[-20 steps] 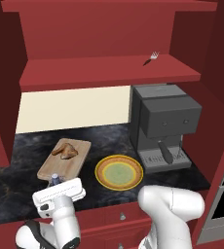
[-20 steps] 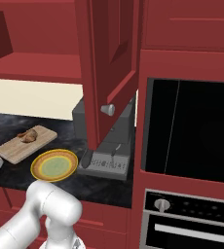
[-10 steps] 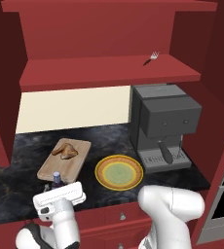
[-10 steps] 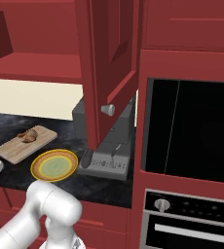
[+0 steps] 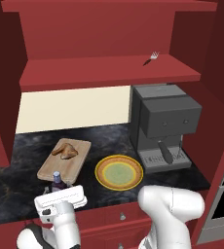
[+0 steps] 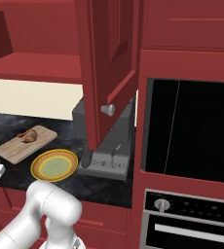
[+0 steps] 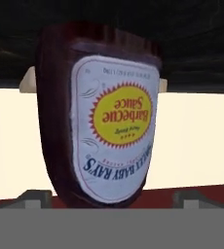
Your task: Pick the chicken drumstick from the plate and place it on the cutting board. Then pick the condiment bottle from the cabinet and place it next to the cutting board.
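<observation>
Across the upper part of the left base view, I see the cabinet point(image 5: 109, 73), its flat red shelf carrying a small fork point(image 5: 153, 58) near the right end. Below it lies the dark marbled table point(image 5: 16, 180), with a grey coffee machine point(image 5: 163, 124) standing at the right. On the table, left of centre, I see the cutting board point(image 5: 65, 160), and the chicken drumstick point(image 5: 65, 150) lies on its far half. Just right of the board sits the plate point(image 5: 119, 172), its pale green centre bare. At the near edge of the board stands the condiment bottle point(image 5: 57, 181), upright on the table with its blue cap showing above the claw point(image 5: 60, 198). In the hand view, the bottle point(image 7: 102, 131) appears upside down with its label facing the camera, between the two finger tips point(image 7: 33, 197), which stand out to either side with a visible gap from the bottle's sides. I read the claw as spread wide and gripping nothing.
</observation>
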You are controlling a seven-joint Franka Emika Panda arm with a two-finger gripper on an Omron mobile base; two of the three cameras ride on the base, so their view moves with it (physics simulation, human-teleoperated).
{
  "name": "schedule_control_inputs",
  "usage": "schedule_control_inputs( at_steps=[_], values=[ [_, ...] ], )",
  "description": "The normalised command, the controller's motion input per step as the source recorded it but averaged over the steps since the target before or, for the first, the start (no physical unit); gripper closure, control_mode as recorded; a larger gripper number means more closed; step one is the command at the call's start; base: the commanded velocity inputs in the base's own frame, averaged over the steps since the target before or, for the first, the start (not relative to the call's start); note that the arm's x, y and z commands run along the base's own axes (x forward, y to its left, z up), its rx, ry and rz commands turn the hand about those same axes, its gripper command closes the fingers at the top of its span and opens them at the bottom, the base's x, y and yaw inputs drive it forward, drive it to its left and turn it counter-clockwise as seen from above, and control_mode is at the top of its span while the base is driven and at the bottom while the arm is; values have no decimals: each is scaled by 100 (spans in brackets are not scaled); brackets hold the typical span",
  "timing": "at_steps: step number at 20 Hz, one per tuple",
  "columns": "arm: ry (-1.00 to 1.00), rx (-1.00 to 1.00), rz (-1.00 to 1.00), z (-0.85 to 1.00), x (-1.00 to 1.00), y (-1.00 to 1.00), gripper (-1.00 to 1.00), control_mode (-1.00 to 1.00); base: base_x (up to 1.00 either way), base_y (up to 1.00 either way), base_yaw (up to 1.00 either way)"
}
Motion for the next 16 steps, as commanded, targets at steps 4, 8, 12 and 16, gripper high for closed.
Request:
schedule_control_inputs(
  at_steps=[4, 8, 12, 16],
  values=[
    [-1, 12, 0, 0, -4, 0, -100, -100, 0, 0, 0],
    [-2, 0, 0, 17, -23, 0, -100, -100, 0, 0, 0],
    [0, 0, 0, 25, -38, 0, -100, -100, 0, 0, 0],
    [0, 0, -1, 34, -45, 0, -100, -100, 0, 0, 0]
  ],
)
